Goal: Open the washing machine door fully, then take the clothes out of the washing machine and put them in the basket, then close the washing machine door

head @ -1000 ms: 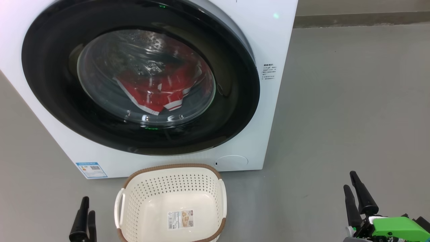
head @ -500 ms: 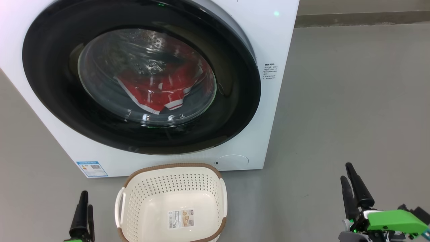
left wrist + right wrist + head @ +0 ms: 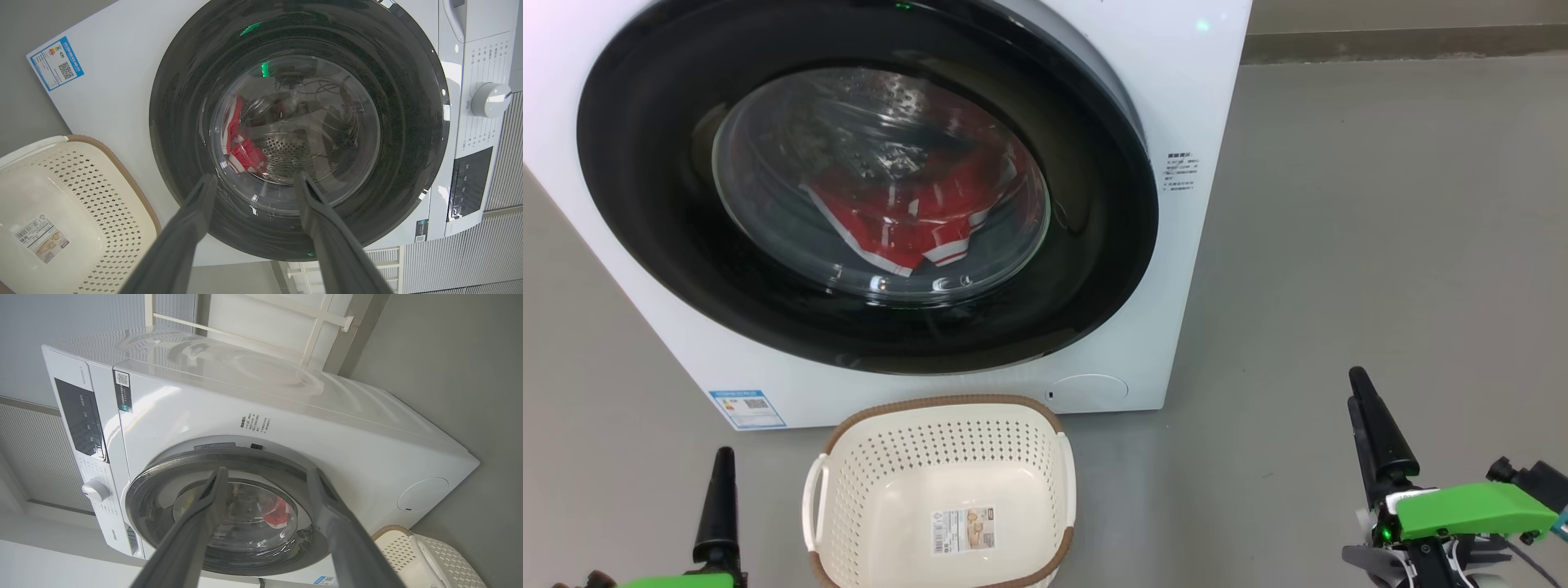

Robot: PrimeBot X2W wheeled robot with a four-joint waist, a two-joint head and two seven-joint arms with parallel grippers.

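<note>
A white front-loading washing machine point(image 3: 1192, 98) stands on a smooth, bare grey floor point(image 3: 1380, 245). A darker skirting strip point(image 3: 1405, 45) runs along the foot of the wall behind it. In the left wrist view a grey ribbed wall panel point(image 3: 504, 171) shows beyond the machine.

The left gripper point(image 3: 254, 179) is well above the floor with its two dark fingers spread wide and nothing between them. The right gripper point(image 3: 267, 473) is also spread and empty.

Straight ahead of both sets of fingertips, and apart from them, is the washing machine door point(image 3: 654, 147), a glossy black ring around a bulging glass window. It looks slightly ajar. Behind the glass, low in the steel drum, lie the red clothes with white striped trim point(image 3: 907, 212).

The cream perforated basket point(image 3: 947, 404) sits on the floor between the two grippers, close against the machine's front. It is below the left gripper and to that gripper's right, and well apart from the right gripper. A paper label point(image 3: 964, 531) lies on its bottom.

A small blue label point(image 3: 747, 408) marks the machine's front ahead of the left gripper. A round flap point(image 3: 1086, 392) sits low on the front beyond the basket.
</note>
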